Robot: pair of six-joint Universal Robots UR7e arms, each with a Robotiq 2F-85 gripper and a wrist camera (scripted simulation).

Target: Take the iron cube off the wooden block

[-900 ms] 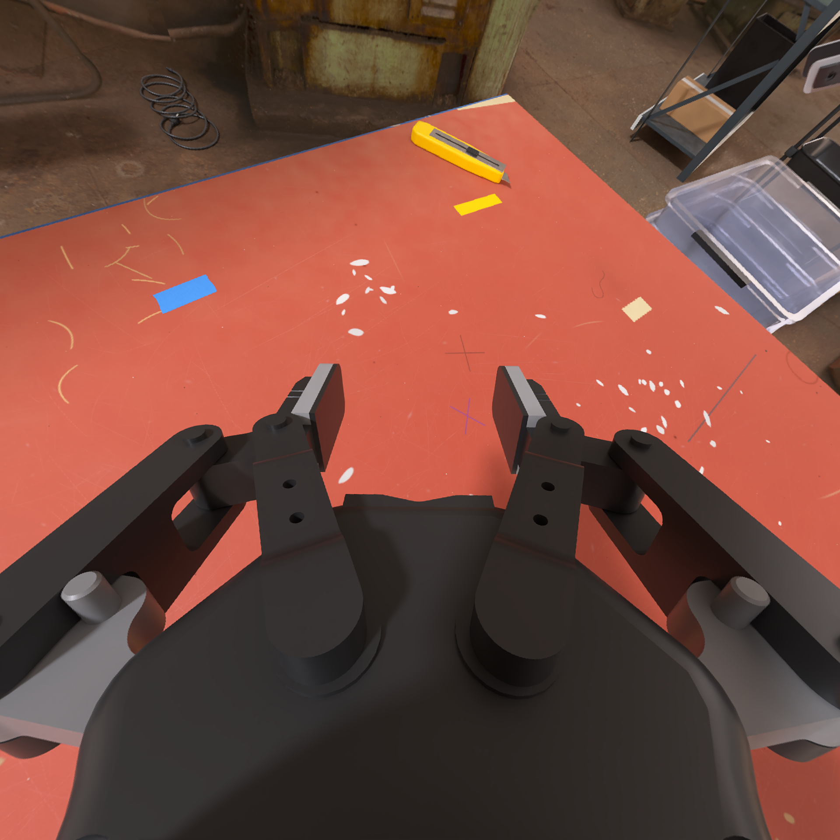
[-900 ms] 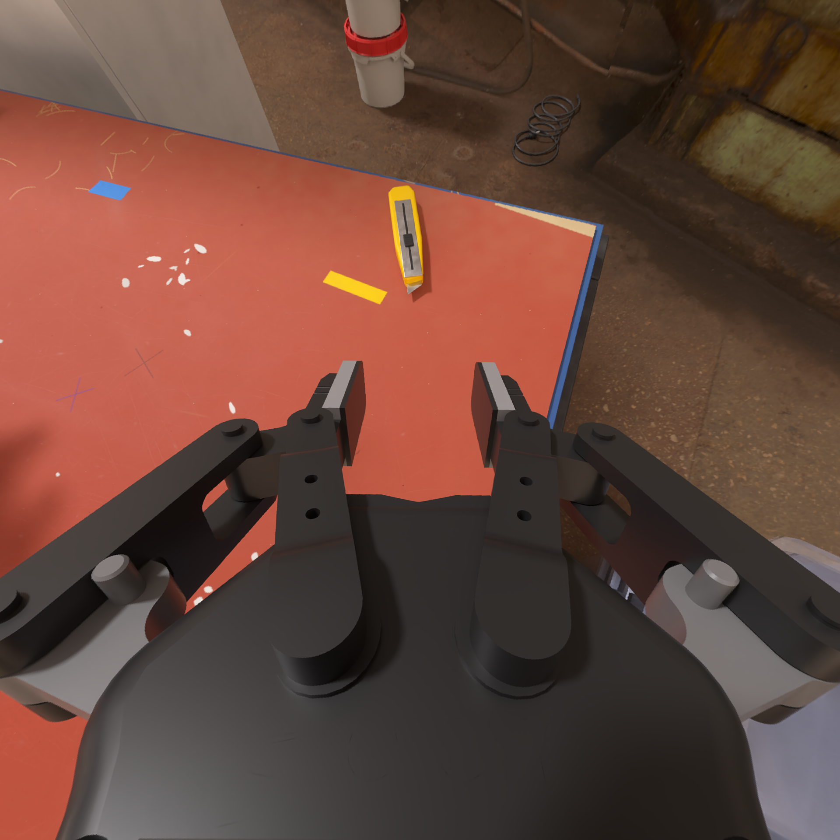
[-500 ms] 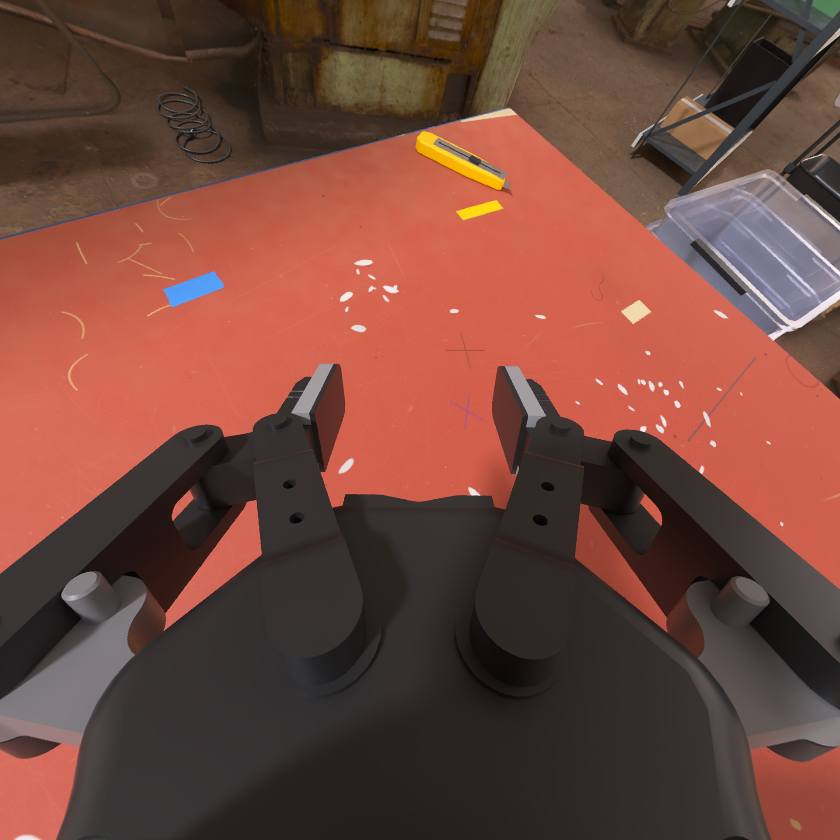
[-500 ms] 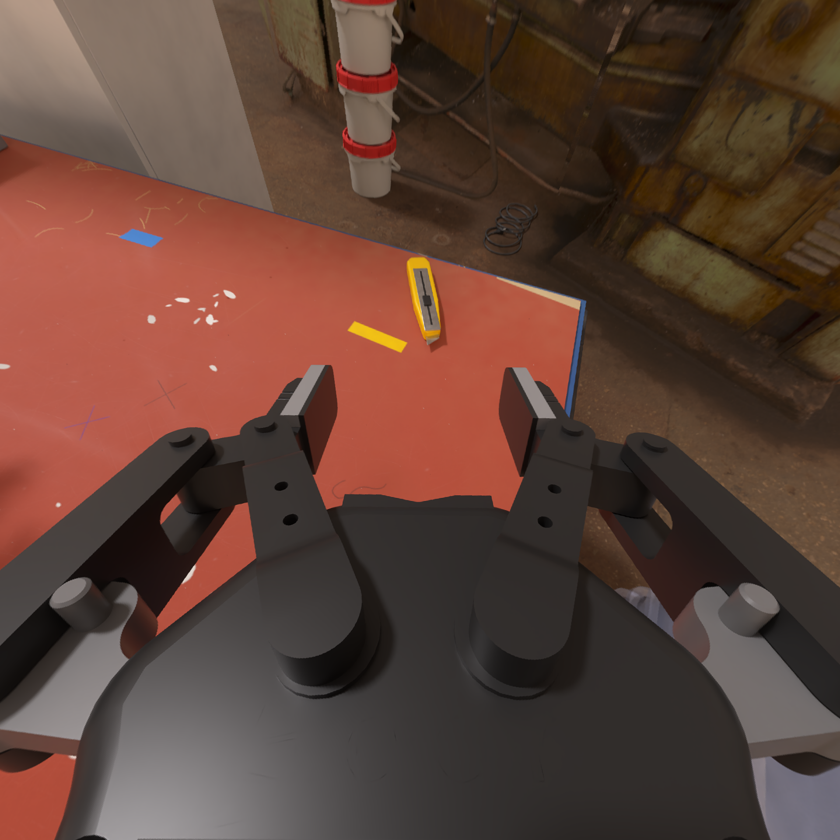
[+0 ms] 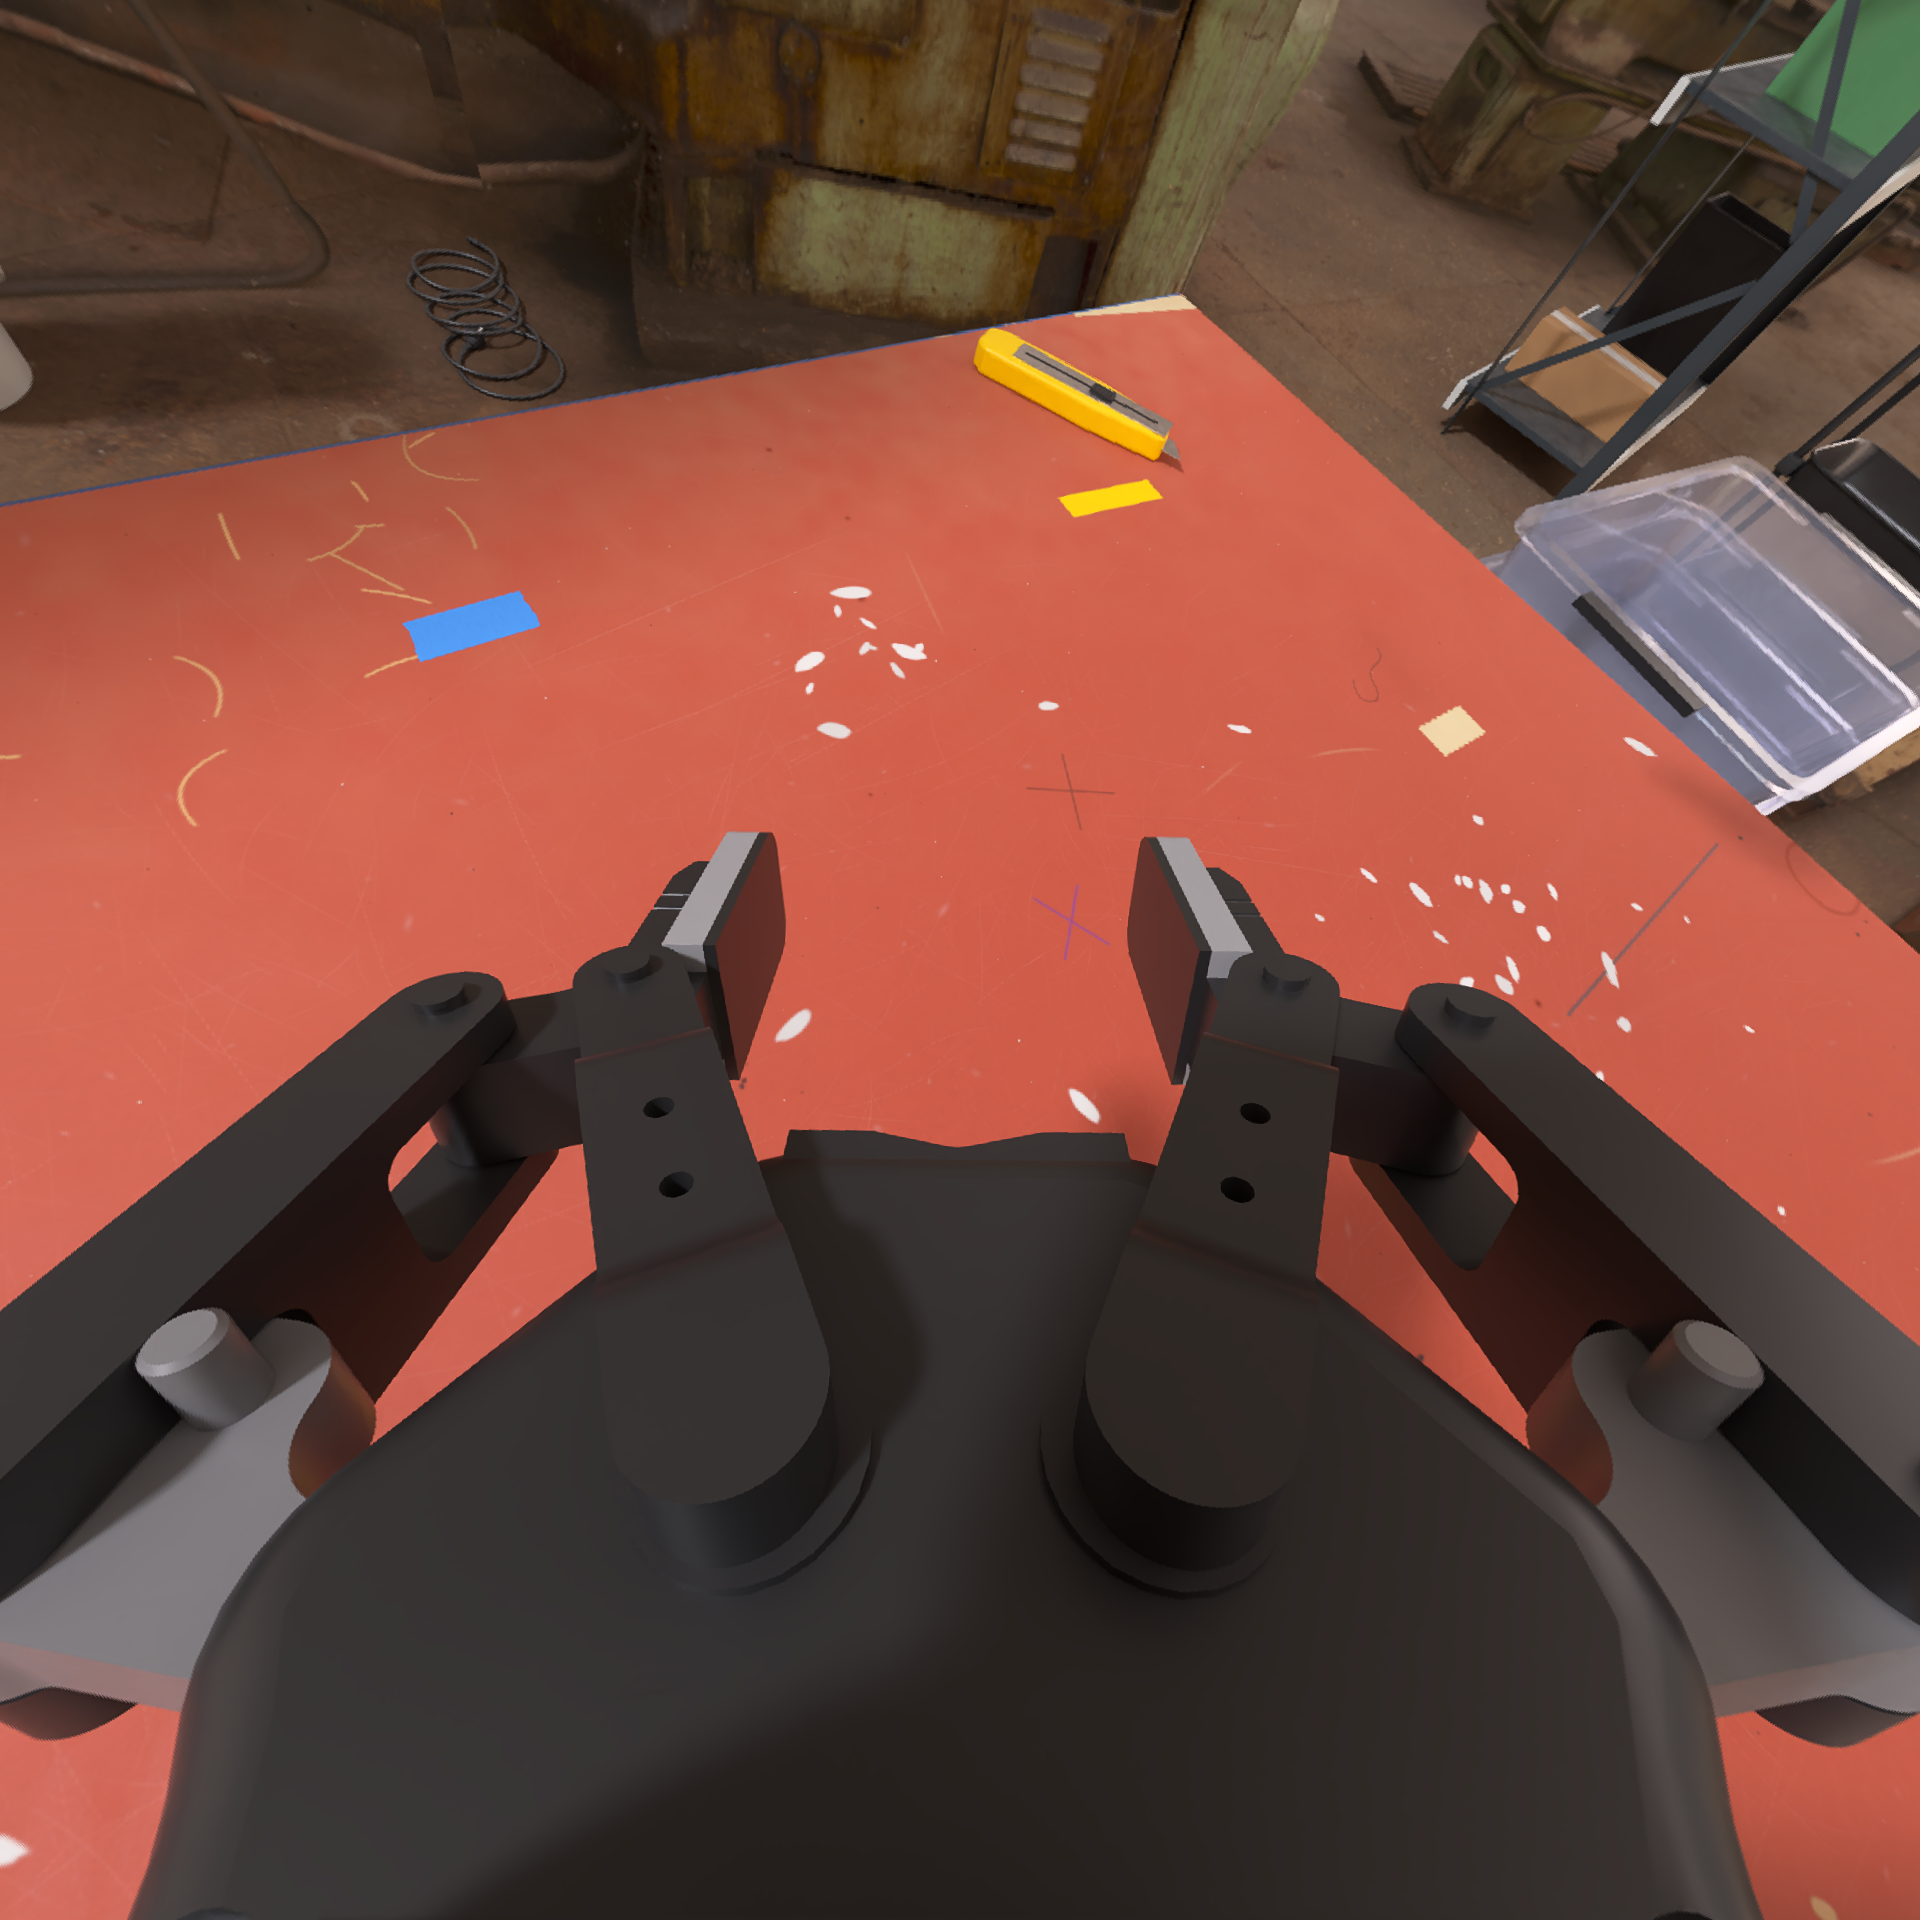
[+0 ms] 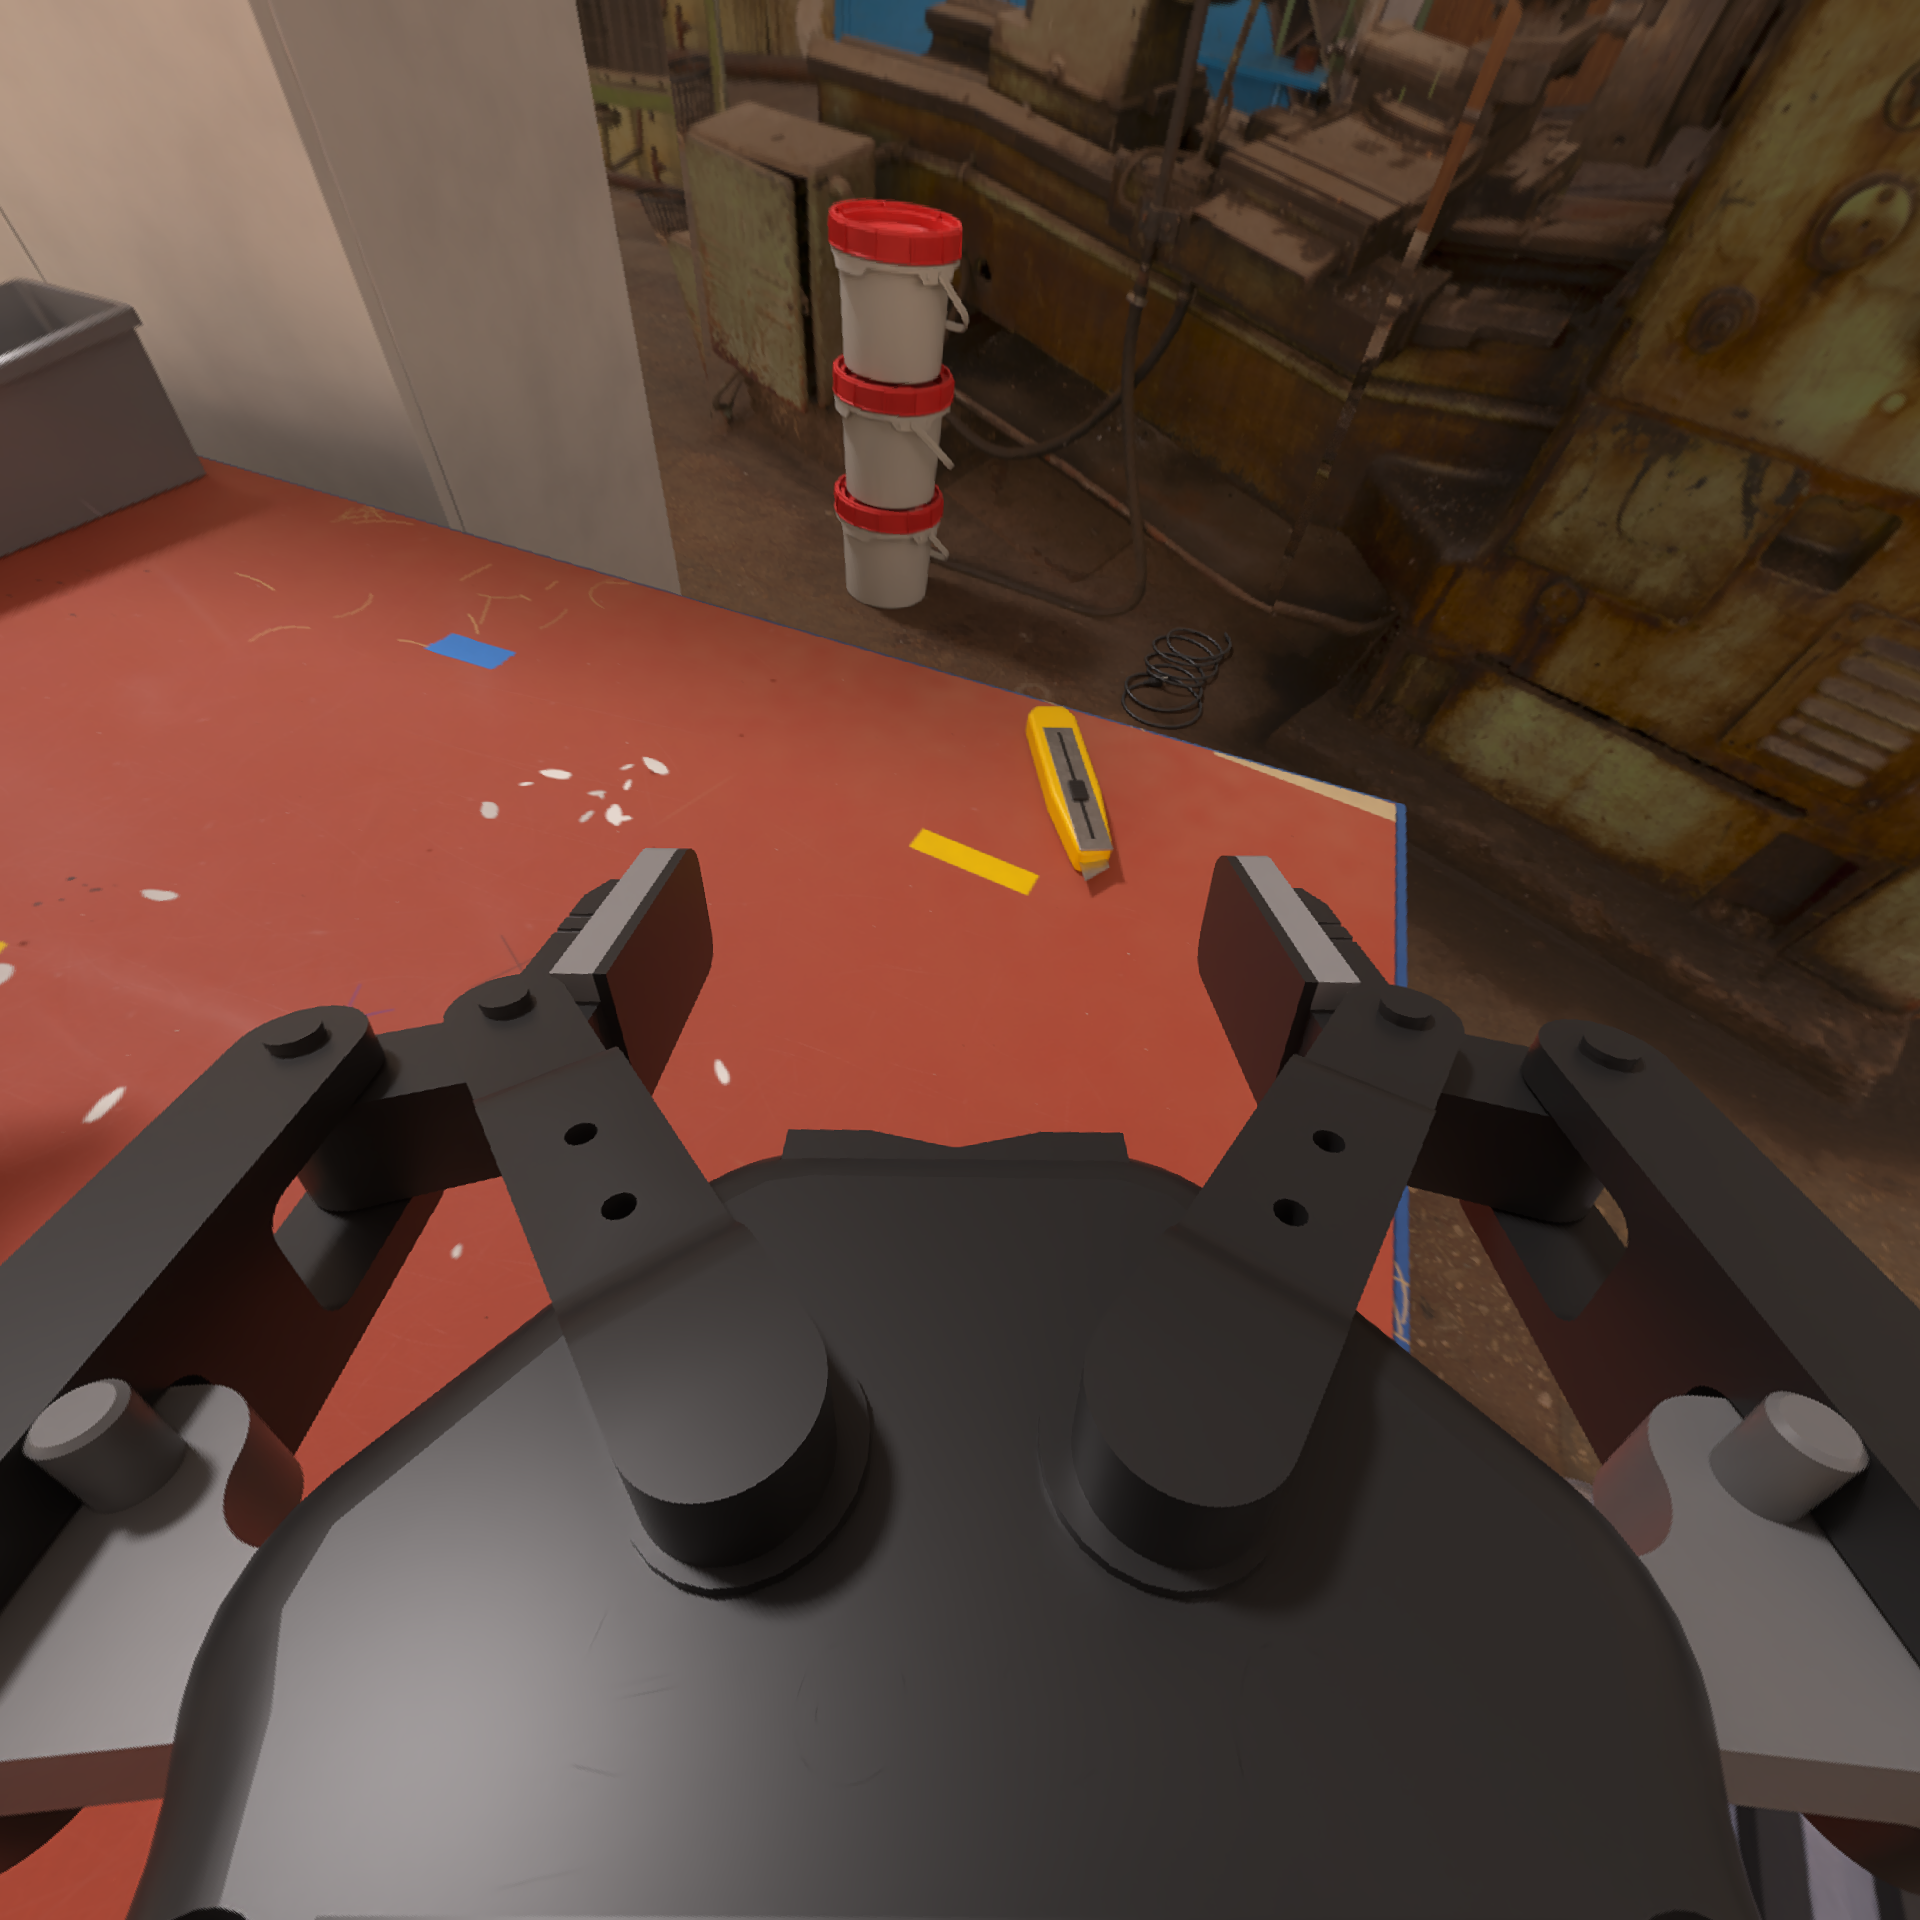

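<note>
No iron cube and no wooden block show in either view. My left gripper (image 5: 956, 935) is open and empty above the red table top (image 5: 623, 831). My right gripper (image 6: 956, 956) is open wide and empty above the same table (image 6: 312, 779), near its far right corner. Nothing lies between either pair of fingers.
A yellow utility knife (image 5: 1075, 395) (image 6: 1070, 790) lies near the far corner, beside a yellow tape strip (image 5: 1110, 499) (image 6: 971, 860). A blue tape strip (image 5: 473, 625) (image 6: 470, 651) lies on the table. A clear plastic bin (image 5: 1725, 634) stands off the right edge. Stacked white buckets (image 6: 894, 405) stand on the floor. A grey bin (image 6: 73, 405) stands at the far left.
The right gripper has opened wider and its view has tilted up, bringing the buckets and machinery into sight. The left gripper's view has tilted up slightly; its jaws stay open.
</note>
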